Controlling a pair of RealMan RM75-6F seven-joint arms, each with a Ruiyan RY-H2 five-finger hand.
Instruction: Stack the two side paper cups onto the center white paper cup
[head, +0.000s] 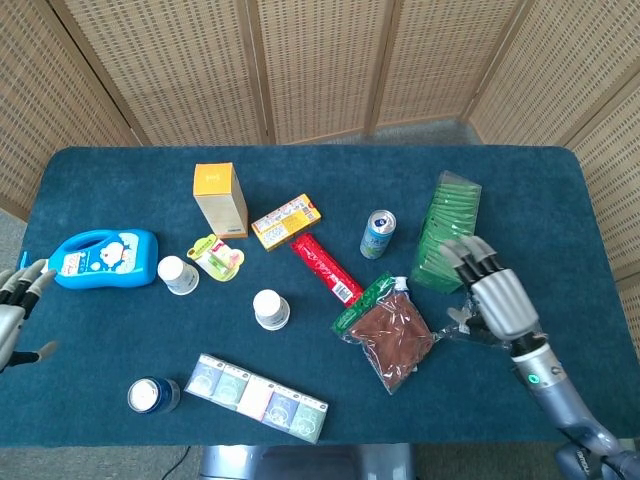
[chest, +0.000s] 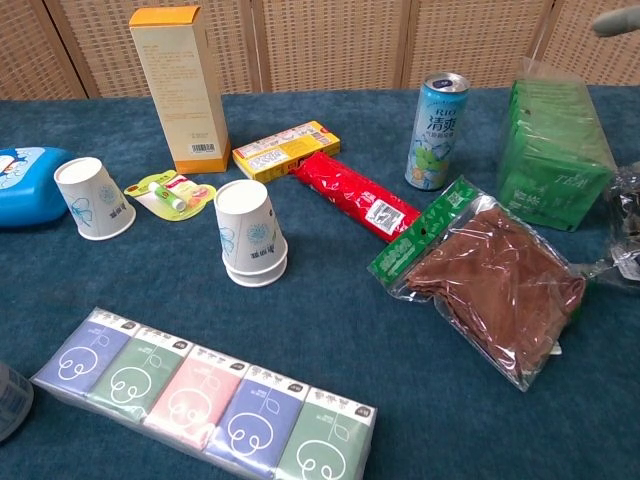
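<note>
At the far left edge we see our left hand (head: 14, 310) beside the table, fingers spread and holding nothing. One side paper cup (head: 177, 274) stands upside down just right of the blue bottle (head: 104, 257). The center stack of cups (head: 270, 308), one already nested over another, stands mid-table. Our right hand (head: 497, 296) hovers over the clear bag (head: 520, 330) at right, fingers apart and empty.

Stacked cups (chest: 252, 238), apparently two, beside lone cup (chest: 93, 198).
</note>
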